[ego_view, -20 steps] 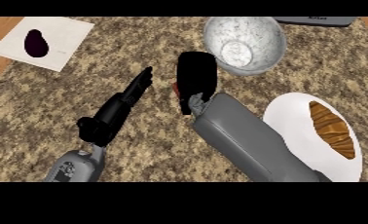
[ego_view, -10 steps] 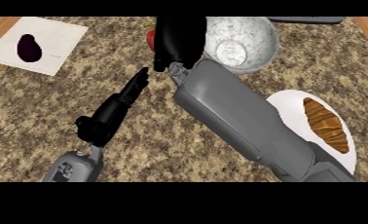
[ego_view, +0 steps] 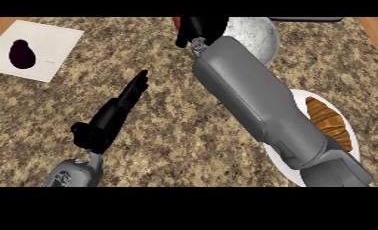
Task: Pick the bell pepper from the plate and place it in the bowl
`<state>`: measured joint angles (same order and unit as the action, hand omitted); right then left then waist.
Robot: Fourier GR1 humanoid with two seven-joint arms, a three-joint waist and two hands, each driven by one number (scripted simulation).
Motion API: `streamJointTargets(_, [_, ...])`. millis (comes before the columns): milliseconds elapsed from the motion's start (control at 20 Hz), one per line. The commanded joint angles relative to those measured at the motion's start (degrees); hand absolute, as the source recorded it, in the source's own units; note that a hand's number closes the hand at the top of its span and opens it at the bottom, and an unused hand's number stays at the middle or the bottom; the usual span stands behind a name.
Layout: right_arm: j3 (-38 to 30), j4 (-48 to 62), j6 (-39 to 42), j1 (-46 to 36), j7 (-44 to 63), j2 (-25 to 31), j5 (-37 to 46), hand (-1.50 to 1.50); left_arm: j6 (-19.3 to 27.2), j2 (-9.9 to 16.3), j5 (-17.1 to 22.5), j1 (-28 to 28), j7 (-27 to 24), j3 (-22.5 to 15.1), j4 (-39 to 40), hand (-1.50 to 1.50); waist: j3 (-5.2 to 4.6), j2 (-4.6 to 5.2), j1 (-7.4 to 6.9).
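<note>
At the bowl's point(ego_view: 255, 36) left rim, the right robot hand point(ego_view: 199, 26) curls round the bell pepper point(ego_view: 176, 22); its axis is hidden.

Looking steeply down from head height, close over the counter point(ego_view: 184, 139), forearms entering from below.

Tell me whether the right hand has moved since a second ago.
Yes. The black right hand, holding something red, has moved up the view, away from the white plate, to the grey metal bowl's left rim.

speckled brown granite worktop point(ego_view: 184, 139), wooden edge at the far corners, even flat light, no strong shadows
</note>
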<state>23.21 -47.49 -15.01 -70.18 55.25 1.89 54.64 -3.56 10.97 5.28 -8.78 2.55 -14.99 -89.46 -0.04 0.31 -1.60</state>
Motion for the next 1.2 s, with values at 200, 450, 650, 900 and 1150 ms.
streamJointTargets(200, [-2.91, 11.72, -7.94, -2.17, -4.54, 4.35, 7.17, 1.50, -1.10, 0.72, 0.06, 1.23, 1.28, 1.30, -1.72, 0.00, 0.02, 0.03, 0.27])
streamJointTargets(450, [-7.39, 19.15, -2.23, -0.39, -10.34, 2.87, 0.81, 1.50, -2.17, 0.54, 0.06, -1.26, 0.79, 1.87, -0.24, 0.00, 0.02, 0.32, 0.12])
streamJointTargets(650, [-15.57, 22.69, 1.25, 0.82, -16.85, 5.77, -8.02, 1.50, -1.46, -0.33, -0.94, -0.16, -0.21, 1.03, -0.16, 0.00, 0.08, 0.74, -0.49])
streamJointTargets(900, [-19.63, 25.14, -0.36, -1.07, -27.05, 6.05, -11.27, -1.50, -1.99, -0.62, -1.19, -0.04, -2.09, 2.02, 1.88, 0.00, 0.05, 0.59, -0.56])
streamJointTargets(1150, [-22.59, 25.45, -9.10, 0.20, -33.14, 7.90, -12.02, -1.50, -1.30, -2.36, -2.09, -0.12, 0.78, 0.30, 0.57, 0.00, 0.07, 0.37, -0.22])
